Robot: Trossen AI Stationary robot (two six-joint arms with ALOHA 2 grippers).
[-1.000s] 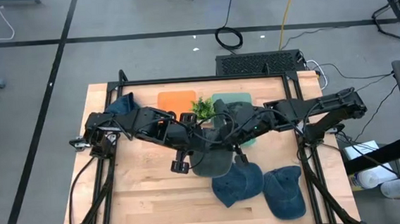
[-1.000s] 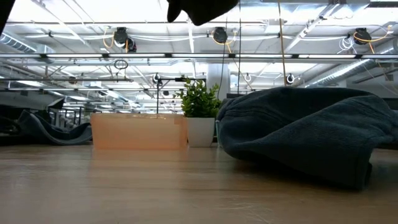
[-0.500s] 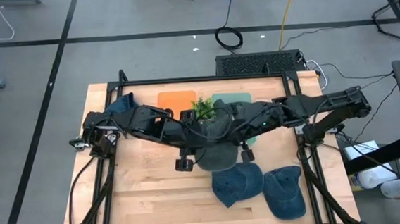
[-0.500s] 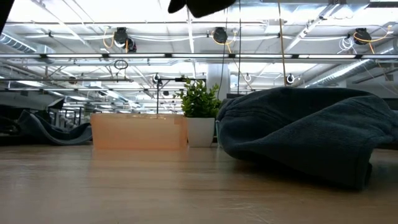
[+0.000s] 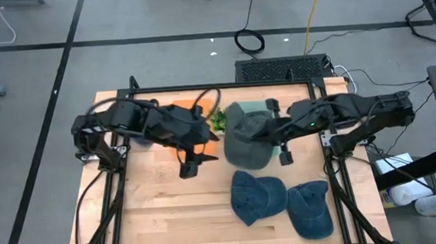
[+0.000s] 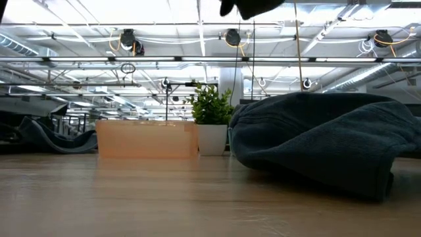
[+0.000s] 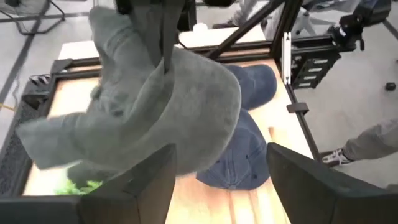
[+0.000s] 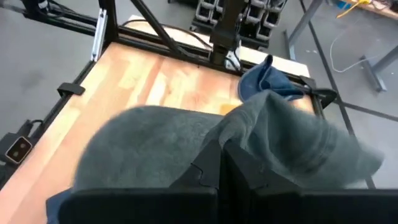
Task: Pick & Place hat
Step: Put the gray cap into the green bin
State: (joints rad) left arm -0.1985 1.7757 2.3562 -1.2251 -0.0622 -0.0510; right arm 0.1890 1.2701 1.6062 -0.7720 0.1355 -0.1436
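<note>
Two blue hats point(image 5: 260, 200) are lying on the tabletop point(image 5: 158, 207) near its front edge. Farther back, the right gripper point(image 5: 274, 133) is pinching a grey hat point(image 5: 248, 139), lifted clear. The left gripper point(image 5: 204, 144) is hanging spread, empty.

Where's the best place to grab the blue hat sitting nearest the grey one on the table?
Probably the blue hat by its crown edge, from straight above: it lies slumped flat on the table, and the right end effector, shut on the grey hat, hangs just behind it.
</note>
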